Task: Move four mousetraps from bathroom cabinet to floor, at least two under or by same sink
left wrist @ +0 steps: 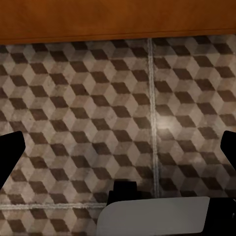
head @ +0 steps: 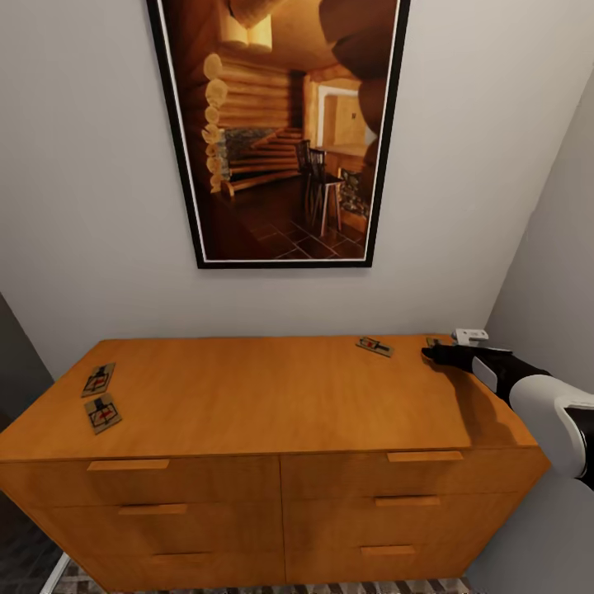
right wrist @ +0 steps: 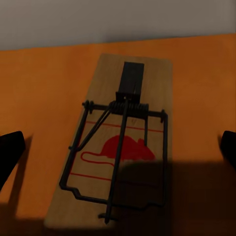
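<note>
Cabinet: the orange-brown cabinet [head: 247,396] stands against a pale wall, two columns of drawers with slim bar handles on its front, a framed picture [head: 280,132] of a log-cabin interior hanging above it.
Mousetraps, left pair: two mousetraps lie on the cabinet top near its left end, one [head: 98,379] just behind the other [head: 103,412], close together but whether they touch cannot be told.
Mousetrap, back right: a third mousetrap [head: 374,346] lies near the back edge, right of centre, well apart from the left pair.
Mousetrap, far right: only a sliver of the fourth mousetrap [head: 432,341] shows in the head view, at the back right corner beside the right hand; in the right wrist view it [right wrist: 120,142] lies flat on the orange top, dark wire frame and spring over a red mouse mark, partly in shadow.
Right hand: the right hand [head: 441,355] reaches over the back right corner of the cabinet, just above the fourth mousetrap; its fingertips [right wrist: 11,147] sit wide apart either side of the trap, released and grasping nothing.
Left hand: the left hand [left wrist: 118,147] hangs over the bathroom floor [left wrist: 88,113], fingers spread and released, nothing between them.
Bathroom floor: cube-patterned tiles in brown, beige and white with pale grout lines, meeting the cabinet's wooden base.
</note>
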`<state>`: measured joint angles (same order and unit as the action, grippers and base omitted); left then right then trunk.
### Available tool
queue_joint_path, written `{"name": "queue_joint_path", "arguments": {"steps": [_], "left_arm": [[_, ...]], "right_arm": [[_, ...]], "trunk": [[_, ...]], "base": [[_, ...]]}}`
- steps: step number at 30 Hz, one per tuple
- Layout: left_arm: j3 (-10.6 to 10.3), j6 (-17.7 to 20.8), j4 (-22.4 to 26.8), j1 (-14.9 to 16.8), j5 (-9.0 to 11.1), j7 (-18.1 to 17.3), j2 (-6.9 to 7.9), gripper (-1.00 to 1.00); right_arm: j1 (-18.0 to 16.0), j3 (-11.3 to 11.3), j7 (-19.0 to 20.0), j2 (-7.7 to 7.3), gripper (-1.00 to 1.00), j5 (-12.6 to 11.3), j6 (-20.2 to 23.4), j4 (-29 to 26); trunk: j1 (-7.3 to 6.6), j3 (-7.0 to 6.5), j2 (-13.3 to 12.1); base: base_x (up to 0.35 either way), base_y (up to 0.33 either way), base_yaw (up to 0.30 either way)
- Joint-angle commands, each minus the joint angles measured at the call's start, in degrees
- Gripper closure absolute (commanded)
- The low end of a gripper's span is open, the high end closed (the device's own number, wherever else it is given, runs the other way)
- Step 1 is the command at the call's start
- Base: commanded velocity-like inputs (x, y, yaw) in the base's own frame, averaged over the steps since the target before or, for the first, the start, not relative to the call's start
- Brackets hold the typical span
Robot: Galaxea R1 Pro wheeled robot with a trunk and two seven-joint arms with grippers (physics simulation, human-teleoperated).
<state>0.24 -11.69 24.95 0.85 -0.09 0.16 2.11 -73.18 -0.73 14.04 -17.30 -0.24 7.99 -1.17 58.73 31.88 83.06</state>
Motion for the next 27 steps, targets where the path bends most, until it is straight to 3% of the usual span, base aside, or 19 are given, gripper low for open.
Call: {"name": "queue_joint_path", "arguments": {"steps": [1,23,24,27], "left_arm": [[0.02,-0.18,-0.01,0.03,-0.02,0.02,0.00,-1.00],[0.02,-0.18,-0.01,0.03,0.00,0.02,0.00,-1.00],[0.02,-0.18,-0.01,0.03,-0.02,0.02,0.00,-1.00],[0.02,-0.18,-0.02,0.03,-0.03,0.02,0.00,-1.00]], "right_arm": [[0.05,-0.15,0.18,-0.01,-1.00,0.11,0.36,0.02],[0.15,-0.21,0.11,-0.01,-1.00,0.09,0.36,0.02],[0.15,-0.21,0.11,-0.01,1.00,0.10,0.36,0.02],[0.16,-0.19,0.11,-0.01,1.00,0.11,0.36,0.02]], "trunk": [[0.00,0.15,0.02],[0.00,0.35,0.02],[0.00,0.35,0.02],[0.00,0.35,0.02]], "base": [[0.000,0.000,0.000],[0.000,0.000,0.000],[0.000,0.000,0.000],[0.000,0.000,0.000]]}}
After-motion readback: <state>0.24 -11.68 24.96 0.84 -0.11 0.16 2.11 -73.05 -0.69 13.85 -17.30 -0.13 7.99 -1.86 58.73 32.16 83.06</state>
